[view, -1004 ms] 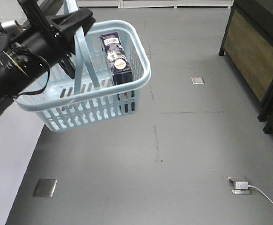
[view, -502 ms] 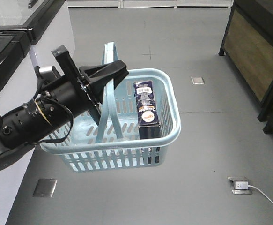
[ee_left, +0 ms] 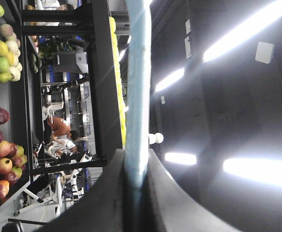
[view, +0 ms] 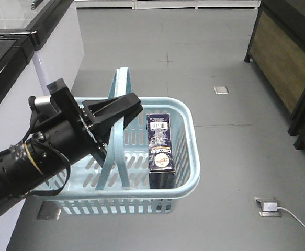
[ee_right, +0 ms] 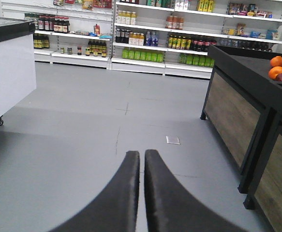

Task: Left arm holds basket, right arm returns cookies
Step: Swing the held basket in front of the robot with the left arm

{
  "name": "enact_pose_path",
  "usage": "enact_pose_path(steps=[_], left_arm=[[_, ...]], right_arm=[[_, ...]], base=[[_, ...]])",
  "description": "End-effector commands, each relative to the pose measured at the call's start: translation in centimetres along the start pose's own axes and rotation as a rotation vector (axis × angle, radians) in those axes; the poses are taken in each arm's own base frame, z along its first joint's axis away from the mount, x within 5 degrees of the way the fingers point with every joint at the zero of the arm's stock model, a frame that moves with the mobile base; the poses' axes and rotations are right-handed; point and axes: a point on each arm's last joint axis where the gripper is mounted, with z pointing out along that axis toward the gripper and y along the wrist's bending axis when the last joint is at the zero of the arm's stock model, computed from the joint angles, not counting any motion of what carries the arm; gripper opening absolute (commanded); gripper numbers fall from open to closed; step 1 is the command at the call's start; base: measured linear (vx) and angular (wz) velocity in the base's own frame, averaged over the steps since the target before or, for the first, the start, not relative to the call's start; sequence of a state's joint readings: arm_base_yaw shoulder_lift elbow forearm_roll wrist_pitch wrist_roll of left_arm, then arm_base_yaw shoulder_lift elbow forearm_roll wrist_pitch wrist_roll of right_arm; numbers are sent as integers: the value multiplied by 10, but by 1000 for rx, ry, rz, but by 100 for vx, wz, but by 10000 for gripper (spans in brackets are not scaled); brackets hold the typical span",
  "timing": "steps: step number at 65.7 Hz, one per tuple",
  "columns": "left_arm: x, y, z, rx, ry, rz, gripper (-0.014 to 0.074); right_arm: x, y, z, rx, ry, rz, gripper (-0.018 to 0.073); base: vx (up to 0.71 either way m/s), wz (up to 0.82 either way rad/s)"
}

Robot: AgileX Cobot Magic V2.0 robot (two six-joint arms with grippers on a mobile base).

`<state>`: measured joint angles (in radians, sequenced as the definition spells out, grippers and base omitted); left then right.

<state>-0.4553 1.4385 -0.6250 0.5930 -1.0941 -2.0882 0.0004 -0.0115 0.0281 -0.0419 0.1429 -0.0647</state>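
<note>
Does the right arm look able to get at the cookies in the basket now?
Probably yes: the cookie carton stands upright in the basket, open above, handles off to its side. The right hand is shut, though, facing bare floor.

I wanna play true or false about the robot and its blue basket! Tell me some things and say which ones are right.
1. The basket is light blue. True.
2. The cookies lie on the floor. False: they stand upright inside the basket.
3. The jaws of the left gripper clamp a basket handle. True.
4. The jaws of the right gripper hold the cookies. False: the right wrist view shows them closed together on nothing.
</note>
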Motion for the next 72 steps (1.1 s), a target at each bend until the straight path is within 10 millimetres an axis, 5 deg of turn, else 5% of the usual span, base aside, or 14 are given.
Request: enact_pose_path(steps=[1,17,72], left_arm=[[14,-28,-2,176,39,10,-4],[30,-25,3,189,56,23,-4],[32,-23,5,176,40,39,-4]], right_arm=[[-2,0,0,6,-70,-11,-3],[-2,0,0,6,-70,-11,-3],[-2,0,0,6,-70,-11,-3]], base=[[0,0],[0,0],[0,0]])
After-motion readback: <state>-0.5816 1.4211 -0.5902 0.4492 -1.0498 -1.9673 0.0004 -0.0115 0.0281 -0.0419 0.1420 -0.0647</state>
